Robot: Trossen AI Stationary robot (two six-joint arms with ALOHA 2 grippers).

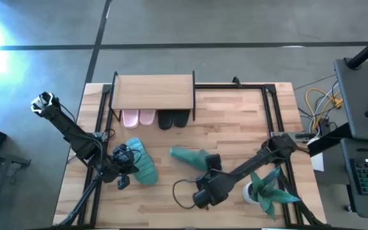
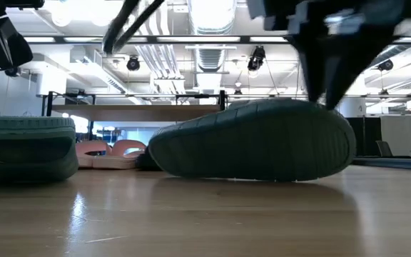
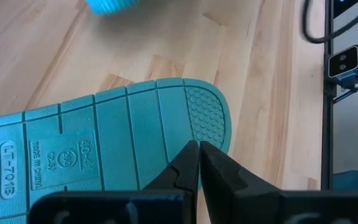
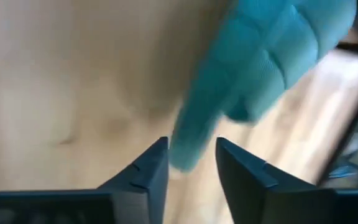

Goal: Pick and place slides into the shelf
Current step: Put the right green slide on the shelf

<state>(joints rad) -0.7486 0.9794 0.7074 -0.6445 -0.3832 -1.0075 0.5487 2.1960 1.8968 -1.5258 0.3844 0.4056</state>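
Note:
One teal slide lies sole-up on the table, its ribbed sole facing my left wrist camera. My left gripper is shut, with its tips over that sole's rounded end. A second teal slide lies mid-table and looms large in the low view. My right gripper is partly open at its right end. The pink pair and the black pair stand under the shelf at the far side. My left gripper's shut fingertips sit at the rim of the upturned sole, near its dotted rounded end; I cannot tell whether they touch it. My right gripper is at the second teal slide's end with its two fingers parted, coming slanting down from the table's right. The slide lies about level, low at the tabletop; I cannot tell whether it is lifted clear.
A white pot with a teal-leaved plant stands near the table's right near corner, close to my right arm. A black cable loop hangs from my right gripper. Black frame rails run along the table's sides.

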